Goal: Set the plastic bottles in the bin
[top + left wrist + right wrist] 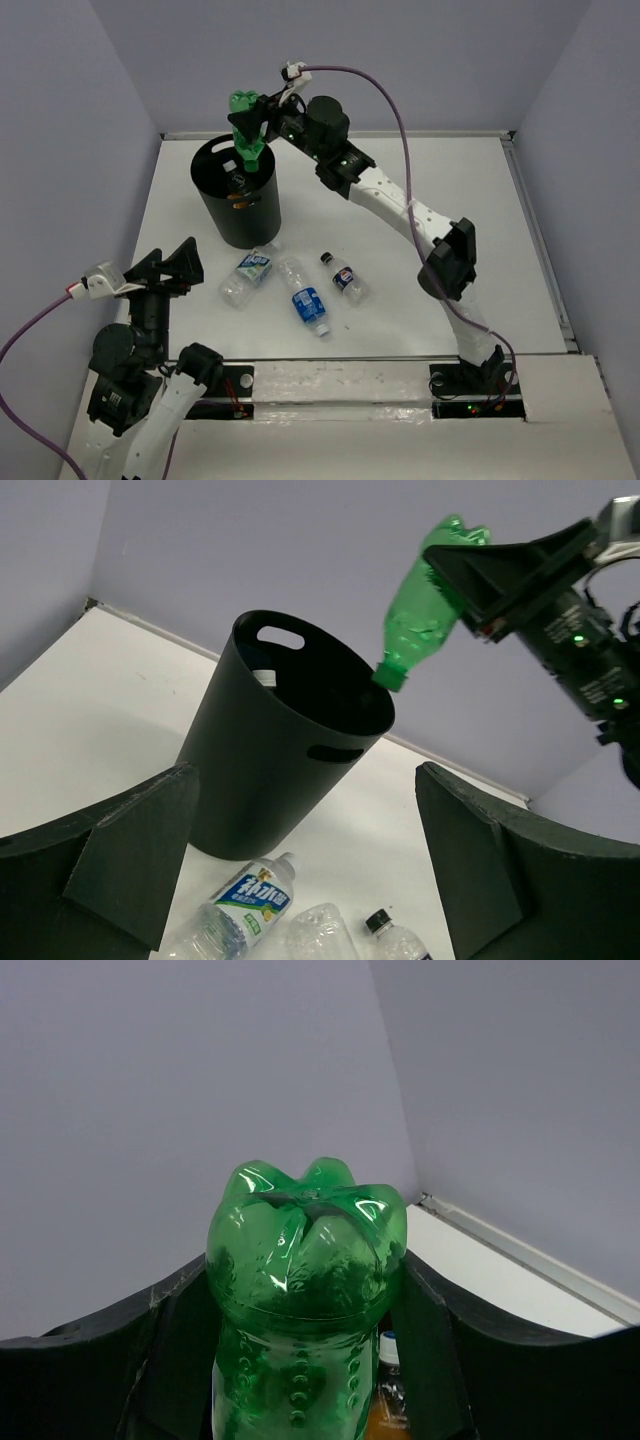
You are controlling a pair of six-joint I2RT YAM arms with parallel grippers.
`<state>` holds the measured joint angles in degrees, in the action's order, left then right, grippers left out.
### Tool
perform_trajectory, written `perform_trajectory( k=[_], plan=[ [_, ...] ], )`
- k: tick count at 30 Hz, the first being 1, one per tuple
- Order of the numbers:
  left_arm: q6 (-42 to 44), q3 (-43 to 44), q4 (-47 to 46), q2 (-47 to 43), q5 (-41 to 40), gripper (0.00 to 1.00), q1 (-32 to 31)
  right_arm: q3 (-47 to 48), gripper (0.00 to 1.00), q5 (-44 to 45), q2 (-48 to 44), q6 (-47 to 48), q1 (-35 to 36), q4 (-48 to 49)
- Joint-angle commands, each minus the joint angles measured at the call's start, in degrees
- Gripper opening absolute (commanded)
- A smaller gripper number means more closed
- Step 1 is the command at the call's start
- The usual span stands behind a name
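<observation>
My right end effector is clenched on the green bottle. The bottle hangs tilted and cap-down over the open mouth of the black bin, at the far left of the desk. My left end effector is spread wide, grasping nothing, near the front left. Just in front of the bin lie a green-and-white-labelled bottle, a clear blue-labelled bottle and a black-capped bottle.

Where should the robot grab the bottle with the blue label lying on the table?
Probably from straight above, the open left fingers closing across its middle, on the label. The blue-label bottle lies flat on the table, with bare table along both long sides for fingers to fit.
</observation>
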<state>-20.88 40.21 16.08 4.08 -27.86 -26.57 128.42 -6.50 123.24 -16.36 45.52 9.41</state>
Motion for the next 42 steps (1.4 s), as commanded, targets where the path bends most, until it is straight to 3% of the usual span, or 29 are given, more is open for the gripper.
perform_trajectory(
  k=[1,4,7,8,11,14,17,18,25,28,31,35,42],
  plan=[
    [0.8,0.3,-2.5,1.0,0.2,0.99,-0.2,13.1,0.39,-1.2,7.0,0.7,1.5,6.1],
    [0.9,0.3,-2.6,1.1,0.4,0.99,-0.2,16.7,0.41,0.6,10.6,1.8,1.5,5.4],
    [0.9,0.2,-2.7,1.3,0.6,0.99,-0.2,14.4,0.66,0.2,10.8,2.9,1.5,4.7],
    [1.0,0.2,-2.8,1.2,0.7,0.99,-0.2,13.8,0.82,-1.3,10.4,3.1,1.5,4.2],
    [1.0,0.1,-2.8,1.4,1.0,0.99,-0.2,16.6,0.93,-2.8,9.4,5.0,1.5,-2.3],
    [1.0,0.1,-2.9,1.4,1.0,0.99,-0.2,14.4,0.96,0.6,5.1,9.1,1.5,-8.8],
    [1.1,0.1,-3.0,1.4,1.0,0.99,-0.2,0.5,0.92,5.8,-5.7,11.9,1.5,-11.9],
    [1.0,0.1,-2.9,1.1,1.0,0.99,-0.2,-9.2,0.88,8.2,-11.7,11.4,1.5,-12.8],
    [0.9,0.0,-3.1,0.9,1.5,0.99,-0.3,-39.6,0.72,16.7,-29.0,4.7,-0.5,-29.0],
    [1.0,0.0,-3.2,1.3,1.6,0.99,-0.2,-45.2,0.71,17.1,-31.9,2.1,-0.5,-34.7],
    [0.8,0.1,-3.1,1.5,1.5,0.99,-0.2,-48.9,0.79,15.2,-32.8,1.2,-0.5,-40.0],
    [0.8,0.2,-3.0,2.1,1.5,0.99,-0.2,-49.1,0.87,10.4,-29.6,2.3,-0.5,-43.3],
    [0.7,0.1,-3.0,2.1,2.0,0.99,0.5,-48.4,0.88,3.9,-21.1,3.4,-0.5,-44.4]
  ],
)
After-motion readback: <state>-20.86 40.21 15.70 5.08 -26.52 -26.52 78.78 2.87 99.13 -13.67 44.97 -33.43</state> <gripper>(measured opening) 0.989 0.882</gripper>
